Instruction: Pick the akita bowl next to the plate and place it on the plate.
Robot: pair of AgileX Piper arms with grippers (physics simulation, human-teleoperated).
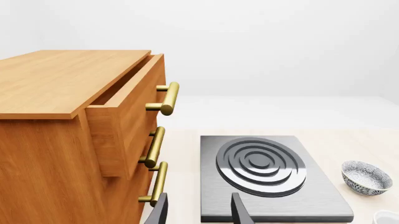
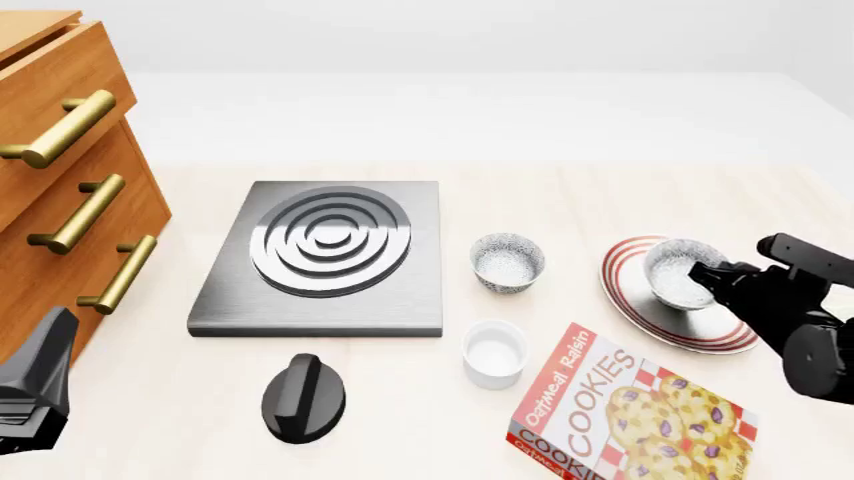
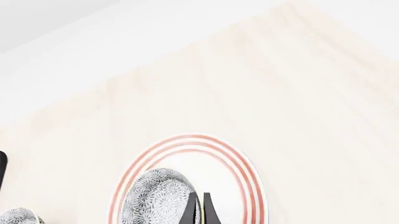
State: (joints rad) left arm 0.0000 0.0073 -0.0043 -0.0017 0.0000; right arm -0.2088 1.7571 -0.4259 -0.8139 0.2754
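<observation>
Akita bowl (image 2: 678,272) over the plate (image 2: 638,305) on the desk (image 2: 400,400), its rim pinched by the right end effector (image 3: 199,210), seemingly resting there, left end effector (image 1: 198,211) spread, near the stove plate (image 1: 268,175), second speckled bowl (image 2: 507,262) beside the plate

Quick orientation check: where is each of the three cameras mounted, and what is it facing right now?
Front: fixed, above and behind the arms, looking forward and down over the table; both arms show.
Left wrist: behind the left claw, facing the cabinet and burner.
Right wrist: behind the right claw, over the plate and akita bowl.
Shared: front and right wrist both show that bowl on the plate.
</observation>
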